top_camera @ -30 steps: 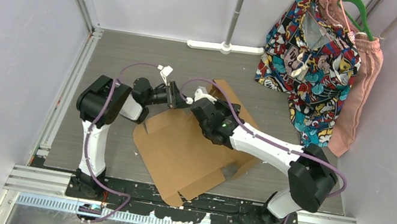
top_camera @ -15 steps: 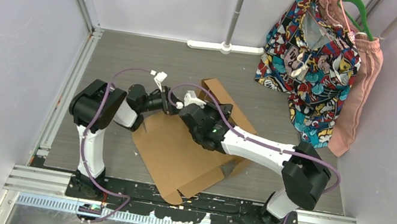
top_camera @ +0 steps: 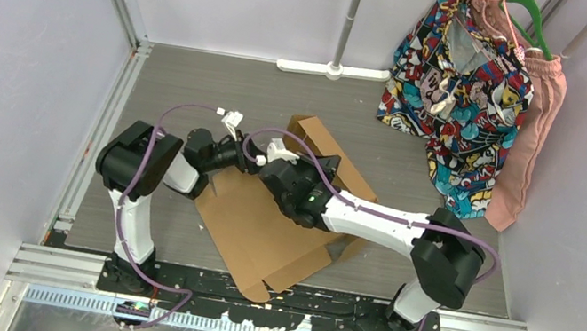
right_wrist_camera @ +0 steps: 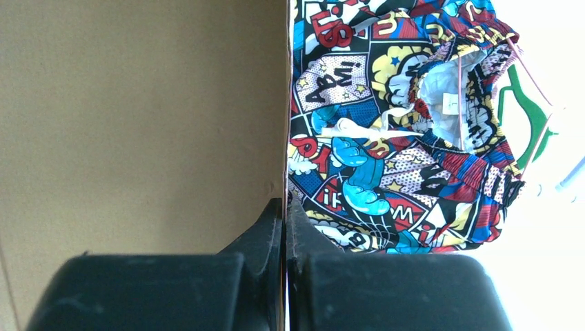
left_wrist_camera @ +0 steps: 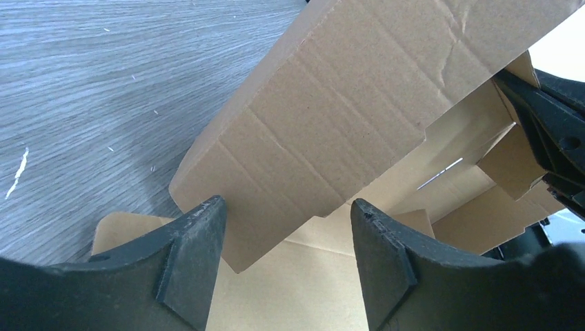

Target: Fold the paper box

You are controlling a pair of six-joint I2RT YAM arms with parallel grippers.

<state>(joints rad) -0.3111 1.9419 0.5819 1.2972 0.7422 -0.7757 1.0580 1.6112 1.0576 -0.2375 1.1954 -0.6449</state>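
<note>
At the bottom centre of the right wrist view, the right gripper (right_wrist_camera: 285, 207) is clamped tight on the thin edge of a raised panel (right_wrist_camera: 138, 117) of the box (top_camera: 261, 232). The box lies mid-frame in the top view on the table (top_camera: 186, 85), mostly flat with its far end lifted. In the lower half of the left wrist view, the left gripper (left_wrist_camera: 286, 205) stands wide and holds nothing, its fingers (left_wrist_camera: 193, 255) straddling the lower corner of a tilted flap (left_wrist_camera: 331, 117). The risks, as I judge them: the pinch sits at the very edge, so a hard pull could let the card slip out or tear. The left fingers, closing off-centre, might crease the flap away from its score. The two wrists crowd together mid-frame in the top view, so either move could knock the other arm or drag the whole sheet across the table.
</note>
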